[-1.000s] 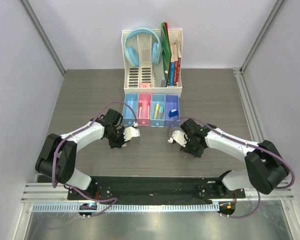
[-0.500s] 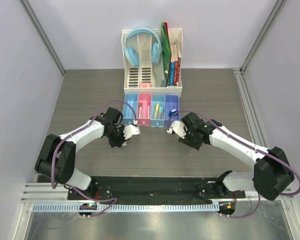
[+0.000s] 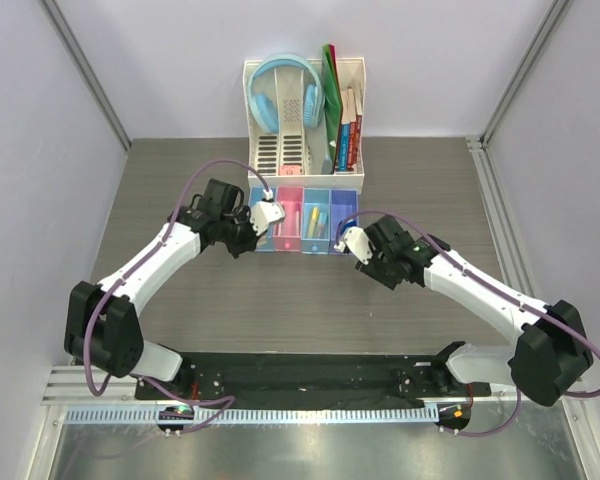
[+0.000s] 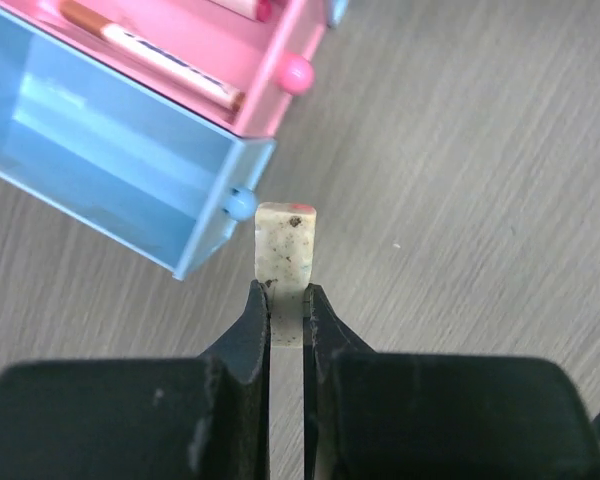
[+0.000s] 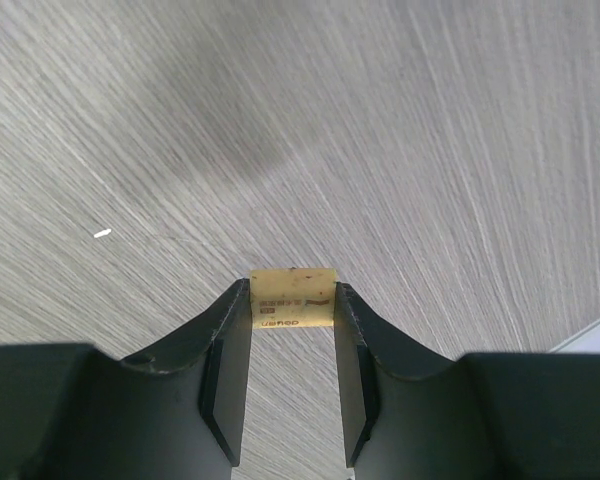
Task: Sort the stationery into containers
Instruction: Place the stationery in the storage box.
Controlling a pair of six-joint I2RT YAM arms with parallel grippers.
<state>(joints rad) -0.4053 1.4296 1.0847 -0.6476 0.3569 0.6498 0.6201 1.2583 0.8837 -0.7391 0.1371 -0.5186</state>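
Overhead, the left claw (image 3: 265, 215) was clenched on a small grey block (image 3: 271, 212), at 9 o'clock from the middle of the tabletop (image 3: 180, 300). It hung over the near part of the blue bin (image 3: 259, 200), hiding some of it. The right claw (image 3: 352, 243), at 3 o'clock from the middle, was clamped on a tan block (image 3: 354, 241) and covered the near corner of the purple-blue bin (image 3: 342, 205).

Between those two bins sat the pink bin (image 3: 290, 195) and the light-blue bin (image 3: 323, 236), all four joined in a row at 12 o'clock. A yellow highlighter (image 3: 311, 220) lay in the light-blue one. Just beyond the row stood a white slotted organiser (image 3: 270, 150) carrying light-blue headphones (image 3: 263, 100) and upright books (image 3: 348, 125). Their spines were too small to read.

From the left wrist, the speckled block stood upright between the fingers (image 4: 255, 330), its top just at 3 o'clock of the blue bin's round knob (image 4: 240, 203). A white marker (image 4: 150, 55) lay in the pink bin at 11 o'clock.

From the right wrist, the tan block was pinched by its ends over bare wood grain. A strip of tiny dark print ran along its near face, but I could not make it out.
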